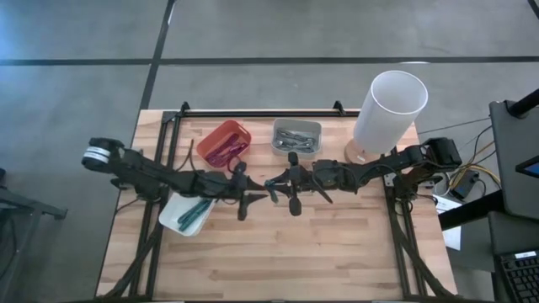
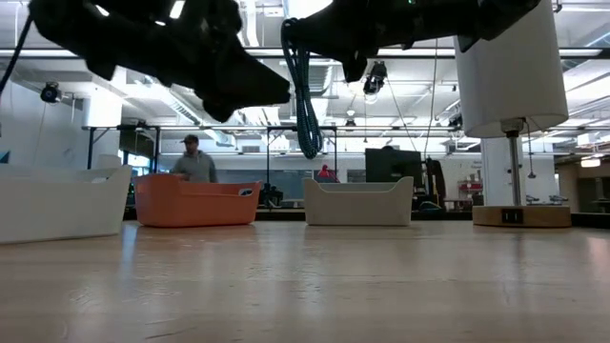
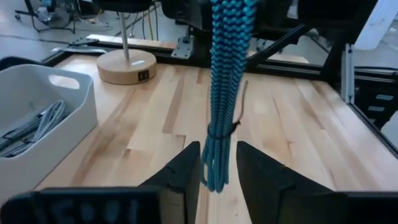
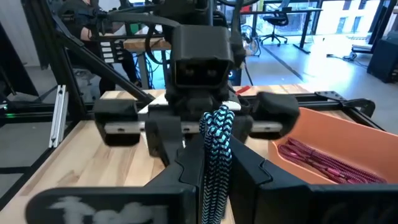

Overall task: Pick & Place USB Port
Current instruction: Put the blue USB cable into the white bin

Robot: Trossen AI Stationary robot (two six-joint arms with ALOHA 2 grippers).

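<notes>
My right jaws (image 4: 214,163) are closing tight on a bundled teal braided USB cable (image 2: 307,105), dangling it in the air above the counter (image 1: 337,244) centre. My left jaws (image 3: 217,171) are facing them, slightly parted around the bundle's lower loop, seemingly not yet gripping it. Behind sit an orange bin (image 1: 224,141), a grey bin (image 1: 296,135) and, leftward, a white bin (image 1: 187,215).

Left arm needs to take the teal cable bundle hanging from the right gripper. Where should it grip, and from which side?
Grip the teal cable bundle at its lower end, near the tie, coming level from the side. It hangs straight down from the right gripper, and the left gripper already straddles that end with the fingers open.
</notes>
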